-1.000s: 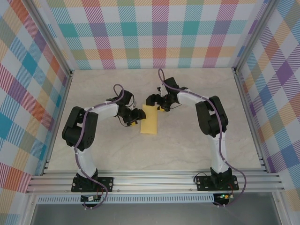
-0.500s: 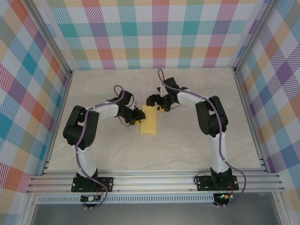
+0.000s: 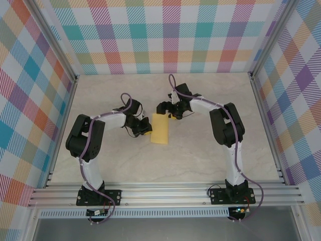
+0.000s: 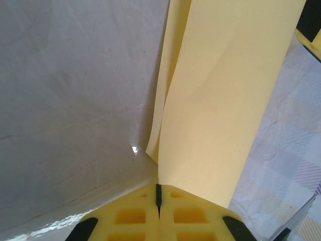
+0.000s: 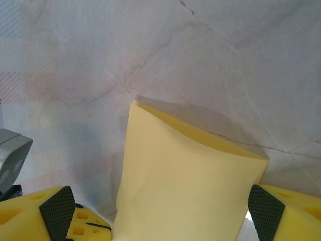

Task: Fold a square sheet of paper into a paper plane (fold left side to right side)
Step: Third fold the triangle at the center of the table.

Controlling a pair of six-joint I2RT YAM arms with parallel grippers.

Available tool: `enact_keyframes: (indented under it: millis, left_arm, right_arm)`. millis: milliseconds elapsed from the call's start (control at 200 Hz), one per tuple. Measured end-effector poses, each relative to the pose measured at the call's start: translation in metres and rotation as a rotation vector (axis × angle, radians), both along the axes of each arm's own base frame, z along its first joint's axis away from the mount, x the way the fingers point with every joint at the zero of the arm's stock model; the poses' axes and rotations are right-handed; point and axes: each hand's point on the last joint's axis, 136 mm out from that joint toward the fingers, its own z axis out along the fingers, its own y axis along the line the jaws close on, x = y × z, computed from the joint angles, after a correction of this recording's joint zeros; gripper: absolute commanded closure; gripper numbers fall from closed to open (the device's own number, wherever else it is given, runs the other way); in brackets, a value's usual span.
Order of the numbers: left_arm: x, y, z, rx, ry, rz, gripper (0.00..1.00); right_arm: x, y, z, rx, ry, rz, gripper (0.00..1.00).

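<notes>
Sheet of paper [image 3: 160, 129], one, folded: lay lengthwise near-to-far on surface [image 3: 200, 160]. Pinched by closed left gripper [image 3: 146, 126]; straddled by wide-spread right gripper [image 3: 167, 112].

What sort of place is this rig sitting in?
Most likely a lab robot cell, not a home or shop: an aluminium extrusion frame, plaid backdrop panels on three sides, and a left arm and right arm bolted at its near rail.
</notes>
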Motion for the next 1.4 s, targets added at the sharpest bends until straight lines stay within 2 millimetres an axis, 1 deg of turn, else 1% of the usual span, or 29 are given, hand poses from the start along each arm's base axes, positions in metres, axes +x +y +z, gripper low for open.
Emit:
enact_keyframes:
  millis: [125,215,310,375,440,510,615,655,705,780,845,910,975,1065,1205,1400]
  left_arm:
    - [0.001,0.001,0.002,0.006,-0.01,0.005,1.0]
    - [0.001,0.002,0.007,0.005,-0.017,0.009,1.0]
    - [0.002,0.002,0.013,0.0,-0.025,0.015,1.0]
    - [0.0,0.002,0.016,-0.001,-0.024,0.017,1.0]
    - [-0.001,0.003,0.02,-0.002,-0.026,0.019,1.0]
    - [-0.001,0.003,0.023,-0.006,-0.031,0.021,1.0]
    - [-0.001,0.003,0.025,-0.007,-0.028,0.025,1.0]
    - [-0.001,0.003,0.025,-0.008,-0.026,0.027,1.0]
    - [-0.002,0.003,0.025,-0.009,-0.023,0.03,1.0]
    - [-0.003,0.003,0.025,-0.011,-0.013,0.031,1.0]
    - [-0.004,0.003,0.024,-0.01,-0.008,0.031,1.0]
    - [-0.004,0.003,0.024,-0.011,-0.005,0.033,1.0]
    - [-0.005,0.003,0.024,-0.011,-0.003,0.033,1.0]
    - [-0.005,0.002,0.025,-0.016,-0.001,0.03,1.0]
    - [-0.006,0.001,0.025,-0.022,0.001,0.027,1.0]
    - [-0.006,0.001,0.025,-0.025,0.003,0.026,1.0]
  right_arm:
    - [-0.012,-0.01,0.003,-0.029,-0.04,0.011,0.06]
    - [-0.024,-0.02,0.015,-0.041,-0.103,0.016,0.08]
    - [-0.049,-0.037,0.032,-0.067,-0.206,0.031,0.09]
    - [-0.07,-0.04,0.044,-0.099,-0.299,0.064,0.1]
    - [-0.096,-0.035,0.052,-0.132,-0.404,0.123,0.11]
    - [-0.126,-0.022,0.051,-0.169,-0.5,0.207,0.11]
    - [-0.164,-0.001,0.036,-0.251,-0.614,0.336,0.11]
    - [-0.173,0.005,0.03,-0.285,-0.651,0.378,0.11]
    - [-0.181,0.013,0.022,-0.332,-0.702,0.425,0.11]
    - [-0.186,0.023,0.013,-0.402,-0.781,0.484,0.12]
    - [-0.186,0.031,0.002,-0.461,-0.832,0.527,0.14]
    - [-0.183,0.034,-0.007,-0.512,-0.867,0.554,0.16]
    - [-0.177,0.034,-0.012,-0.556,-0.892,0.566,0.18]
    - [-0.168,0.037,-0.011,-0.591,-0.933,0.571,0.22]
    - [-0.154,0.052,-0.003,-0.606,-1.0,0.575,0.27]
    - [-0.148,0.06,0.006,-0.603,-1.046,0.582,0.49]
